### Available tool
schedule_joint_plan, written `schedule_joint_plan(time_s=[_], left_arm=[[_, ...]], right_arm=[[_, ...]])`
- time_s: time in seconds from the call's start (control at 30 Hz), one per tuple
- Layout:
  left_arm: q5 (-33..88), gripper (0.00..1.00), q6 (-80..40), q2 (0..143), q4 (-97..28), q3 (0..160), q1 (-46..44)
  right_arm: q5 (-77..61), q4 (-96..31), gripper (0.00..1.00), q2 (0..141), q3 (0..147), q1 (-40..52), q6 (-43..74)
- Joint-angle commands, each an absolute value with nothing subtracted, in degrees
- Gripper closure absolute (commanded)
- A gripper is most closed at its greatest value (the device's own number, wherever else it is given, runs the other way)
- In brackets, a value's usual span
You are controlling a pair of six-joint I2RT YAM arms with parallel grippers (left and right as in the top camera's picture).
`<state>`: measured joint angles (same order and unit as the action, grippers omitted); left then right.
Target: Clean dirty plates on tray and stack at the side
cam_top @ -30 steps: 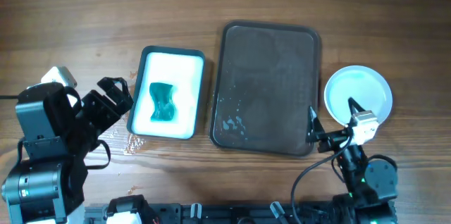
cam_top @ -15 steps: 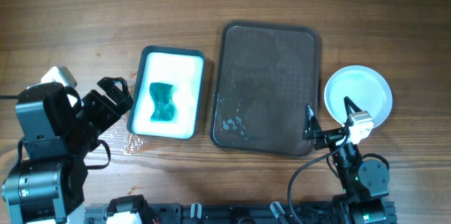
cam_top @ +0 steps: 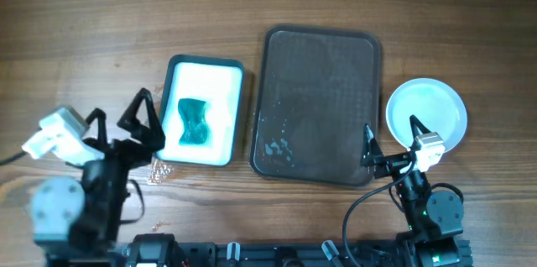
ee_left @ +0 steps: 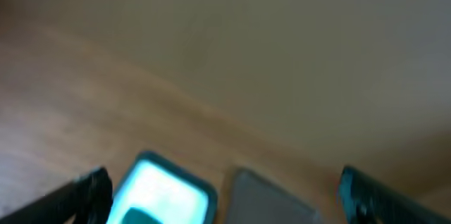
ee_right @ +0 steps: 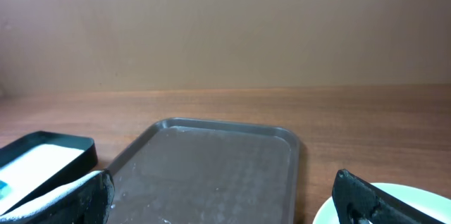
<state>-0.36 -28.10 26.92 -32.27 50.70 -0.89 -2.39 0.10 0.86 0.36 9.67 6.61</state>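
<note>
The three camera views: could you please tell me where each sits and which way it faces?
Overhead: above the table, looking straight down on brown tray, sponge tray, white plate; both arms show, left gripper and right gripper.
Left wrist: high, blurred, facing across the table; its two fingers fill the bottom corners.
Right wrist: low, facing across the brown tray; its fingers frame the bottom corners.
Shared: both wrist views catch the brown tray and sponge tray.
</note>
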Motion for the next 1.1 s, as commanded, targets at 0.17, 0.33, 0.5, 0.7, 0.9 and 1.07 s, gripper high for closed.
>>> schedule_joint_plan(time_s=[0.17,0.33,0.5,0.7,0.9,1.07], left_arm=[[3.8,0.00,-27.4,3.0,-3.8,14.0,-2.4],[3.4,0.00,-27.4,0.2,0.4,4.4,-3.2],[3.4,0.00,-27.5,0.2,-1.1,0.4,-4.8],[3.4,0.00,-27.4,0.4,-4.2,0.4,-4.8],[3.4,0.00,-27.4,0.4,-4.1,0.4,-4.8],[3.4,0.00,-27.4,0.4,-4.1,0.4,-4.8]], right_arm=[[-1.3,0.4,0.00,0.2,0.3,9.5,7.6],[-1.3,0.4,0.00,0.2,0.3,9.5,7.6],[-1.3,0.4,0.00,0.2,0.3,9.5,7.6],[-1.3,0.4,0.00,0.2,0.3,9.5,7.7],[-1.3,0.4,0.00,0.2,0.3,9.5,7.6],[-1.3,0.4,0.00,0.2,0.3,9.5,7.6]])
